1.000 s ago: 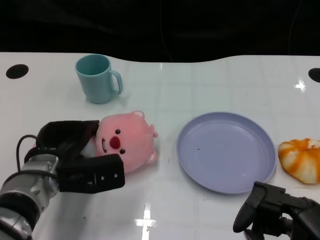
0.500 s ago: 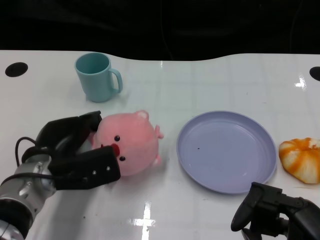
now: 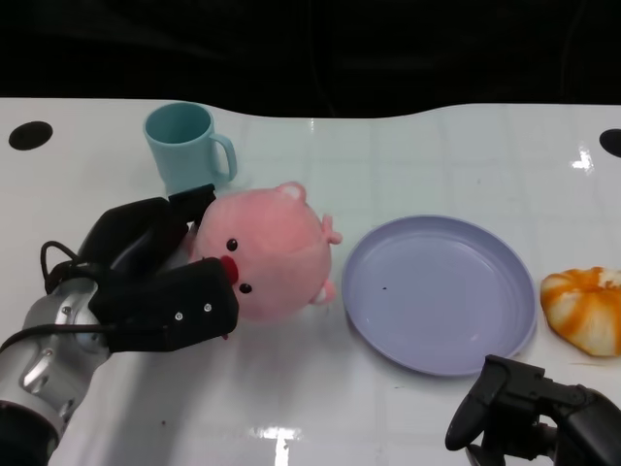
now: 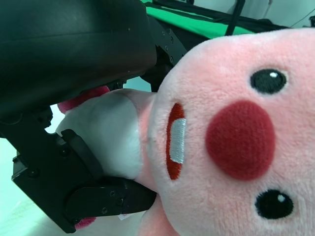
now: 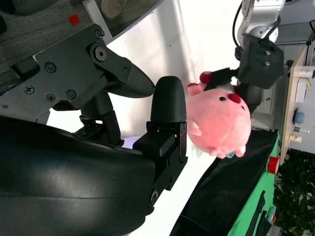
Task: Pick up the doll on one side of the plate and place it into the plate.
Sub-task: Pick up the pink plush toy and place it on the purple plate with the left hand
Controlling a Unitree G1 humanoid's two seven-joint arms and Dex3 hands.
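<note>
Two black hands show up in the head pic. Left hand (image 3: 155, 282) is wrapped round the pink doll (image 3: 272, 254), w/ fingers behind it and the thumb part in front, so the doll is clamped tight. Doll has a red nose, black eyes and small ears. It sits just left of the purple plate (image 3: 441, 291), its right side very near the plate's left rim, not in the plate yet. The doll is lifted a bit off the table.

Left wrist pic is super close: the doll's face (image 4: 236, 142) fills the right part, w/ open red mouth, and black fingers (image 4: 93, 196) press on its white tummy.

Right hand (image 3: 529, 417) is low at the near right, by the near edge of the plate. It holds nothing. In the right wrist pic its fingers (image 5: 167, 108) look a bit bent but apart, and the doll (image 5: 216, 118) shows far off w/ the left hand (image 5: 256, 59) on it.

Teal cup (image 3: 186, 150) stands far left, behind the doll, handle to the right. Orange and white round toy (image 3: 584, 309) lies right of the plate, close to its rim.
</note>
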